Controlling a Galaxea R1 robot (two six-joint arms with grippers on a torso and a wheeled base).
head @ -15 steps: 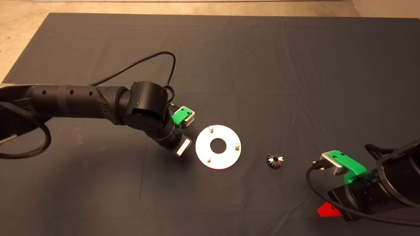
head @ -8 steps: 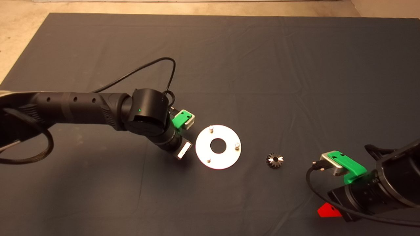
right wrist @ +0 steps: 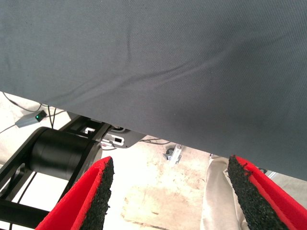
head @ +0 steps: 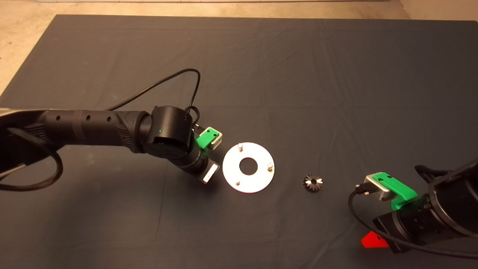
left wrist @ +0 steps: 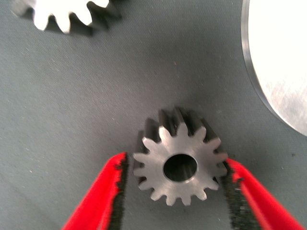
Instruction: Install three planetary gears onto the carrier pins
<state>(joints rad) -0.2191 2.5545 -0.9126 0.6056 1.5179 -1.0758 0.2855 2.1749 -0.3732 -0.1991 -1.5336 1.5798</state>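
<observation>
Landmark: round plate [head: 248,167], flat and shiny with a centre hole, lying on the dark mat [head: 261,74] of the table.
Carrier pins: three short pegs [head: 241,146] stand upright on the plate; all three are bare.
Left gripper [left wrist: 178,191]: low over the mat just left of the plate, its wrist hiding it from above. Jaws are parted narrowly, one red finger [left wrist: 103,194] on each side of a planetary gear [left wrist: 180,163]; the pads sit at the tooth tips, and whether they press cannot be told.
Gear between the jaws: flat on the mat beside the plate's rim [left wrist: 278,57], hole facing up.
Second gear [left wrist: 62,14]: only partly seen in the left wrist view, on the mat near the first, apart from it.
Third gear [head: 313,182]: on the mat right of the plate, well apart from it, untouched.
Right gripper [right wrist: 170,201]: parked far right of the plate at the mat's near edge, jaws wide and holding nothing.
Change: over the last second the left arm has sunk slightly; plate, third gear and right arm are unmoved.
</observation>
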